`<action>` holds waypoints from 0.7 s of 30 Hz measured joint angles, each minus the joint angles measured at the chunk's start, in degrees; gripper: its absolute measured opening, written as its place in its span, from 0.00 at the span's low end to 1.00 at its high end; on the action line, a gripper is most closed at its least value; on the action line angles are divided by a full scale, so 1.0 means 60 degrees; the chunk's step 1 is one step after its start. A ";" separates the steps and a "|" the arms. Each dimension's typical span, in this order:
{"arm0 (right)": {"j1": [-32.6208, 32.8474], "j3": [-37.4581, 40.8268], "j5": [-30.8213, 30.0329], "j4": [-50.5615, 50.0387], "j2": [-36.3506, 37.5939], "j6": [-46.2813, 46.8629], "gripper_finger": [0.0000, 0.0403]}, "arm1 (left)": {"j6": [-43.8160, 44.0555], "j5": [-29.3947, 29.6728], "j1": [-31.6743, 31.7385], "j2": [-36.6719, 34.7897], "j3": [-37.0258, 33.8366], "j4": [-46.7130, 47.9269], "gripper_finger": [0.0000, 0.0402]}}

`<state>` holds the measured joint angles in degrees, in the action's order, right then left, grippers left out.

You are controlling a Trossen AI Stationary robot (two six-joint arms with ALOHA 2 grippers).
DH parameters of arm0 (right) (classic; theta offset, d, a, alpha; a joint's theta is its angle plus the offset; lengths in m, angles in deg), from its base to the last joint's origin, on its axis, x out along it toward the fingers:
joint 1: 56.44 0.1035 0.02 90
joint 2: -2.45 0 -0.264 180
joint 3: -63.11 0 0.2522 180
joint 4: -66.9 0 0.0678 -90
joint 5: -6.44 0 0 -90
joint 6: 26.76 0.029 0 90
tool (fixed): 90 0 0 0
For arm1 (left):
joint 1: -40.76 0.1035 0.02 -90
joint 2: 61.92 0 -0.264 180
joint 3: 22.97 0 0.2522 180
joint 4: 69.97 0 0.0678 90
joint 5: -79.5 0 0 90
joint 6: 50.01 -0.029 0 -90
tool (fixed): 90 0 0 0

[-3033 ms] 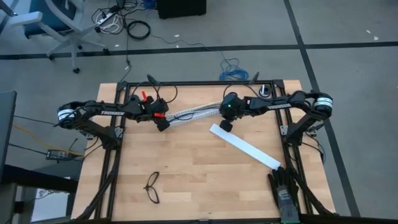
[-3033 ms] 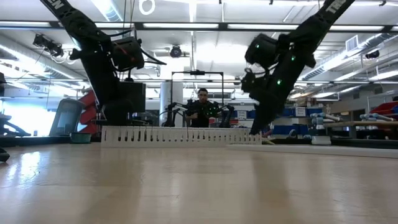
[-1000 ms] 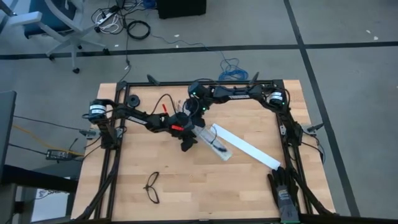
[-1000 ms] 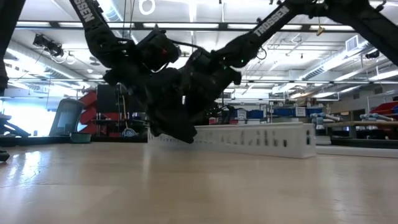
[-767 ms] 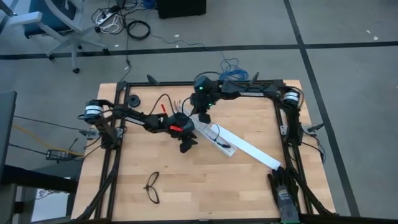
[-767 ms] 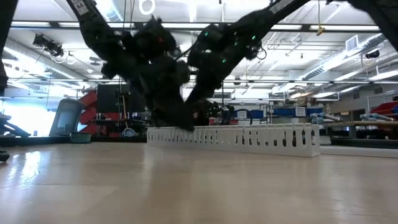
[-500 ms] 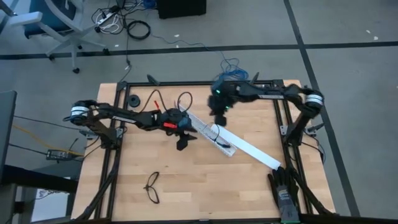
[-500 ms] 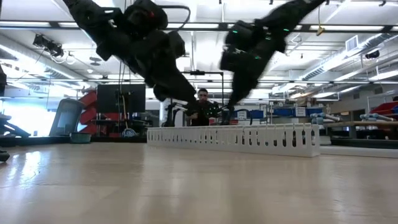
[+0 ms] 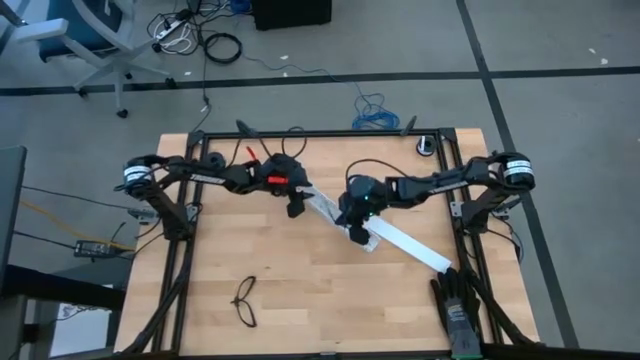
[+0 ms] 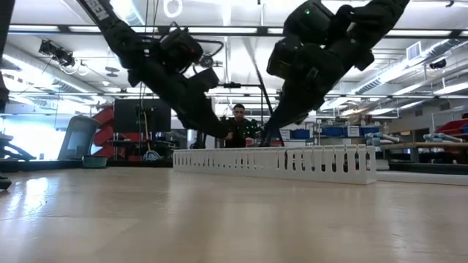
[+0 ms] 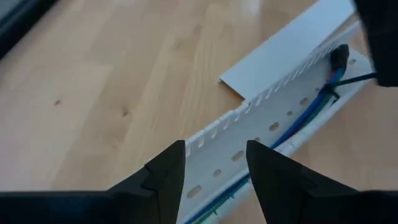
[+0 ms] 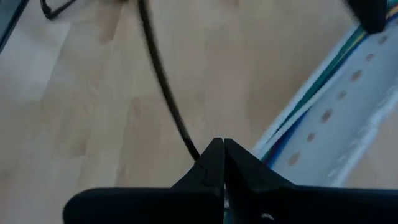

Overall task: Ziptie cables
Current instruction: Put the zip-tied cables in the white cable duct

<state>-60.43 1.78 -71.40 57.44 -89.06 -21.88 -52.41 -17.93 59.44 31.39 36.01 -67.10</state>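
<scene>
The cables [image 11: 298,121], blue and green wires with a dark end [image 11: 339,56], lie inside a white slotted duct [image 9: 325,210] on the table. They show again in the right wrist view [image 12: 311,93]. My left gripper [image 9: 295,207] [image 11: 214,177] hovers open over the duct's far-left end, its fingers on either side of the slotted wall without touching it. My right gripper [image 9: 356,232] [image 12: 217,155] hangs over the duct's near-right part, shut on the ziptie [image 12: 165,87], a thin dark strip. My right gripper pinches the ziptie between its two fingertips at one end [image 12: 198,152]. The gripper slants down from the table's right. The strip sticks out beyond the fingertips, lifted clear of the wood and slightly curved.
A wide flat white strip [image 9: 410,245] lies beside the duct, running toward the near right. Black glasses [image 9: 245,300] rest near the near-left edge, and a dark object [image 9: 455,310] lies at the near-right corner. A person [image 10: 239,120] sits beyond the far edge.
The duct, tilted a second ago, has settled flat on the table. My left gripper has risen and drawn back toward the far-left. My right gripper swung toward the right along the far edge, then came down toward the near edge over the duct.
</scene>
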 joint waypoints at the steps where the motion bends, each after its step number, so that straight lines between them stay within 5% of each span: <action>1: 0.0060 -0.0001 0.0001 0.0044 -0.0085 0.0149 0.00 | -0.0028 -0.0146 0.0090 0.0118 0.0066 0.0000 0.45; 10: 0.0640 -0.0018 0.0198 -0.0685 -0.0766 0.1571 0.00 | -0.0091 -0.1067 0.0385 0.1257 0.1427 0.1572 0.45; 14: 0.0828 -0.0022 -0.0818 -0.0923 -0.0772 0.1563 0.00 | -0.0319 -0.0695 0.0378 0.1314 0.1904 0.3459 0.45; 21: 0.0106 -0.0015 -0.1142 -0.0498 -0.0790 0.0689 0.00 | -0.0272 0.0186 0.0384 0.1192 0.2052 0.6139 0.45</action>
<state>-59.80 1.69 -78.25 54.45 -93.80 -17.75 -54.04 -16.82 61.75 38.54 48.32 -30.27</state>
